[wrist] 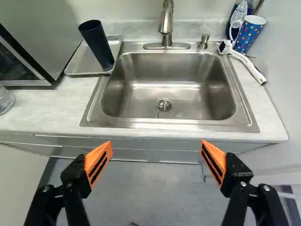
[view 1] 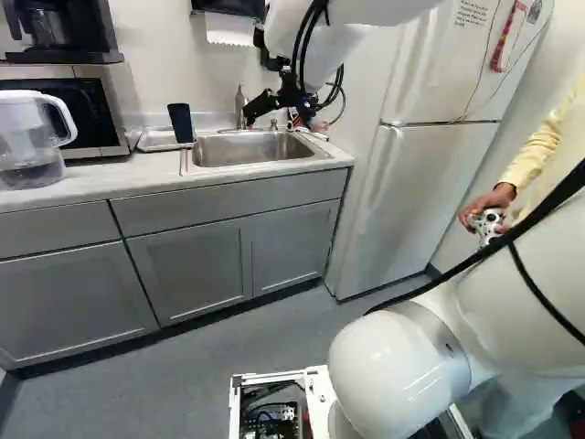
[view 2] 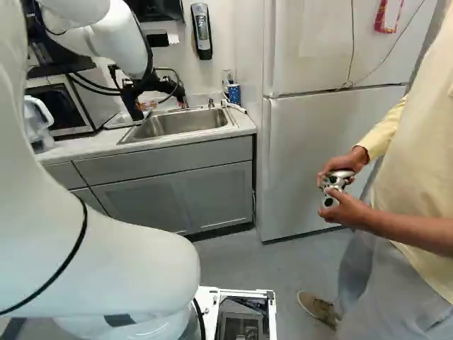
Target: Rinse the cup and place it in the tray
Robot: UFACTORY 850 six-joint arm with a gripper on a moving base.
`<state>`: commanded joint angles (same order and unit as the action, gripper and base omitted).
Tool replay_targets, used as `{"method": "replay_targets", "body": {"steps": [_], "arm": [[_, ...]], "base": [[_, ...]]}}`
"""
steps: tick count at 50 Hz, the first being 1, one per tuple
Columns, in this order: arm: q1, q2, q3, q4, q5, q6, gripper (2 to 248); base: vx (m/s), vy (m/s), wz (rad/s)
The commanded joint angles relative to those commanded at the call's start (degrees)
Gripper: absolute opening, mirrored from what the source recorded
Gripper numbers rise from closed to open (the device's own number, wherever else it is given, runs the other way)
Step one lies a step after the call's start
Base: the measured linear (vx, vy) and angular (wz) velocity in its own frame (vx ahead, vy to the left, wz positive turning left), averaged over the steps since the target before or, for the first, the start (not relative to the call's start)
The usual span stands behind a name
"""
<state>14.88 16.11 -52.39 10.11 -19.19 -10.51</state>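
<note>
Black gripper [view 1: 260, 108] hangs over the counter by the sink in the left base view. Seen from the wrist, the gripper [wrist: 156, 145] has its orange-padded fingers wide apart, with nothing between them. The dark, tall cup [wrist: 97, 46] stands in the metal tray [wrist: 75, 69], near the tray's sink side; the left base view shows the cup [view 1: 180, 124] there too. Beside the tray is the steel sink [wrist: 164, 84], ahead of the gripper, with a faucet [wrist: 166, 23] at its back. Neither finger touches the cup.
A patterned blue cup [wrist: 250, 34] and a white-handled brush [wrist: 244, 61] are at the sink's far corner. The microwave [view 1: 66, 114] and a clear pitcher [view 1: 27, 137] flank the tray's other side. The refrigerator [view 2: 318, 156] stands beside the counter. A person holds a controller [view 2: 335, 185] near it.
</note>
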Motion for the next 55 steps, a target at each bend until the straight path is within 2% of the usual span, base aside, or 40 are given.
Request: {"method": "replay_targets", "body": {"steps": [32,55], "arm": [[-0.1,0.0,0.2,-0.1,0.4,0.1,247],[-0.8,0.0,2.5,-0.5,3.7,0.6,247]], "base": [[0.000,0.000,0.000],[0.000,0.000,0.000]]}}
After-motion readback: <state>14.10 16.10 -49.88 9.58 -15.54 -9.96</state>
